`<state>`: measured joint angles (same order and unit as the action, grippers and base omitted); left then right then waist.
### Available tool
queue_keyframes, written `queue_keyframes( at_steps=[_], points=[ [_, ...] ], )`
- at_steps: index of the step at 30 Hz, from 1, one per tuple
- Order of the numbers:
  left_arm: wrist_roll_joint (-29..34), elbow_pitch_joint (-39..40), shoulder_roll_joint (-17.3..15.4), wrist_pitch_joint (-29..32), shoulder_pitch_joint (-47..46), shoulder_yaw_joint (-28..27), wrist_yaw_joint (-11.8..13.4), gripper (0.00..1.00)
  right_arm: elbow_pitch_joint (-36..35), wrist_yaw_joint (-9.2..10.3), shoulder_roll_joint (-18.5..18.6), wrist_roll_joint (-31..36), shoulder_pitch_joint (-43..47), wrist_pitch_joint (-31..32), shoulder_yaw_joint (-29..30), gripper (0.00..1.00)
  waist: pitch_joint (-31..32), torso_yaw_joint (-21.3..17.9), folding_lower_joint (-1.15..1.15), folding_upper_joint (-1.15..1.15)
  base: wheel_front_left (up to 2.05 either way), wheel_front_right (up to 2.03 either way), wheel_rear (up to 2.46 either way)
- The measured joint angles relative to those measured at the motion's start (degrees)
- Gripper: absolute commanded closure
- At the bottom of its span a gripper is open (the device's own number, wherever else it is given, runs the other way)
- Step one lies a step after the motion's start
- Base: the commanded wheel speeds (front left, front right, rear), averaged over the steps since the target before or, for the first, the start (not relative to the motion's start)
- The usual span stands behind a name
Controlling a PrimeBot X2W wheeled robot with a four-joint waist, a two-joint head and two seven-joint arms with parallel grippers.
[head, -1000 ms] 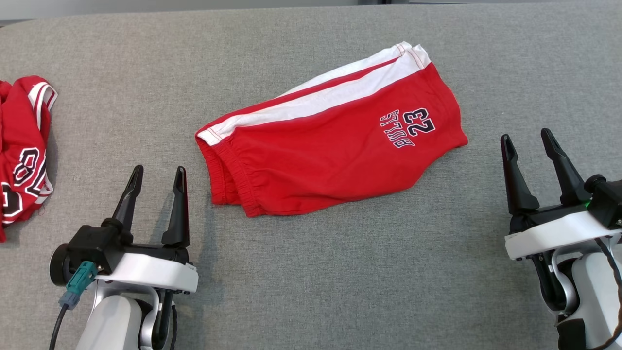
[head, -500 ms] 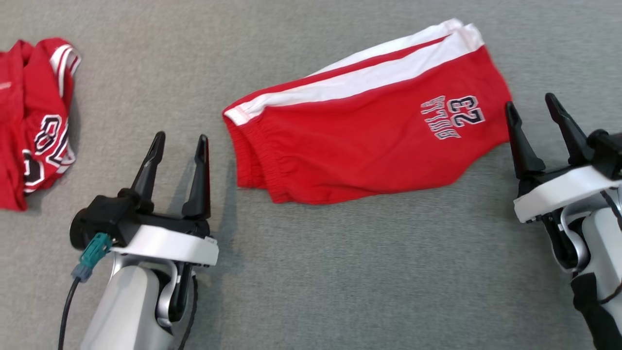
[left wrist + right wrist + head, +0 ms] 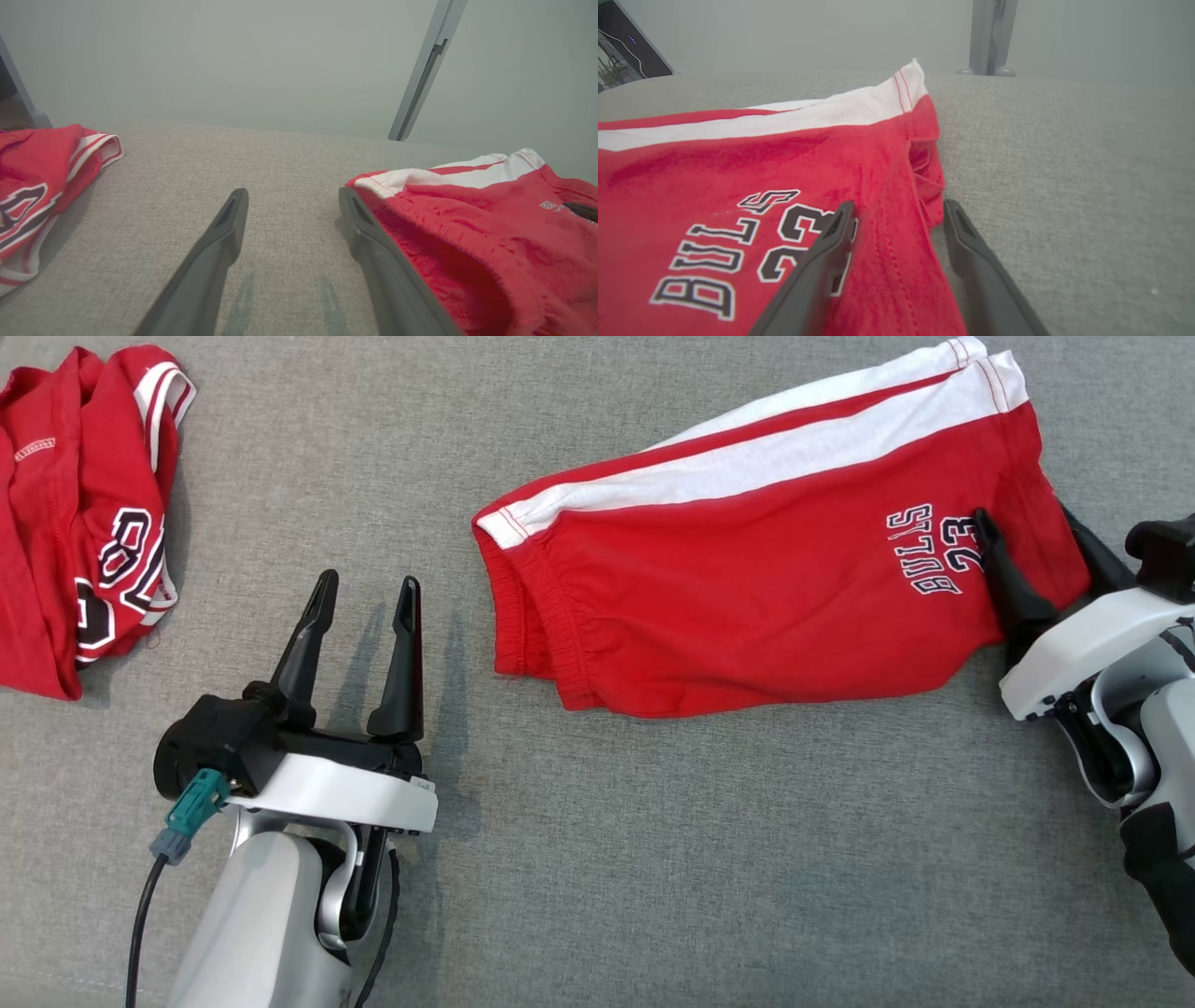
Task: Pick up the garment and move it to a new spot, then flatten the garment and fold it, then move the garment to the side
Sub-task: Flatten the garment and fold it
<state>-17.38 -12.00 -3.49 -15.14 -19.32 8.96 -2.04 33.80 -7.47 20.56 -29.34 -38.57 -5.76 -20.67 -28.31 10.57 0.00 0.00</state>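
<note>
Both jaws are held apart over the grey table [image 3: 653,859], the left jaws empty, just beside the waistband. The red shorts [image 3: 747,607] are laid flat at centre-right, their leg hem straddled but not clamped by the right jaws, one finger [image 3: 822,266] resting by the "23". A crumpled red jersey [image 3: 65,523] is seen far left.

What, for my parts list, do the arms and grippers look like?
The left gripper and right gripper: two long tapering dark fingers, black base, white wrist shell, pale grey forearms. At the left wrist, a teal connector with black cable.
</note>
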Motion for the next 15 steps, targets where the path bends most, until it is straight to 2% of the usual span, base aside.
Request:
queue_keyframes(
  at_steps=[1,2,8,15],
  points=[
    [0.26,-0.02,0.05,0.0,0.01,-0.18,0.0,0.0,-0.21,0.0,0.09,-1.01,-0.24,0.75,-0.58,0.8,0.04,-0.16,0.0,0.0,0.0,0.0,0.0],
    [0.29,-0.09,0.11,0.0,0.01,-0.3,0.0,0.0,-0.46,0.0,0.23,-1.8,-0.34,1.2,-1.18,1.0,0.1,-0.34,0.0,0.0,0.0,0.0,0.0],
    [1.26,-0.49,0.18,0.0,0.12,-1.08,-0.36,0.0,-2.53,-0.01,0.47,-5.21,0.6,1.89,-3.99,1.0,1.12,-1.7,0.0,0.0,0.0,0.0,0.0],
    [1.94,-0.89,-0.13,0.0,0.79,-1.75,-0.52,0.0,-4.35,-0.03,-0.44,-7.32,6.91,-1.69,-1.62,1.0,3.16,-3.73,0.0,0.0,0.0,0.0,0.0]
  ],
)
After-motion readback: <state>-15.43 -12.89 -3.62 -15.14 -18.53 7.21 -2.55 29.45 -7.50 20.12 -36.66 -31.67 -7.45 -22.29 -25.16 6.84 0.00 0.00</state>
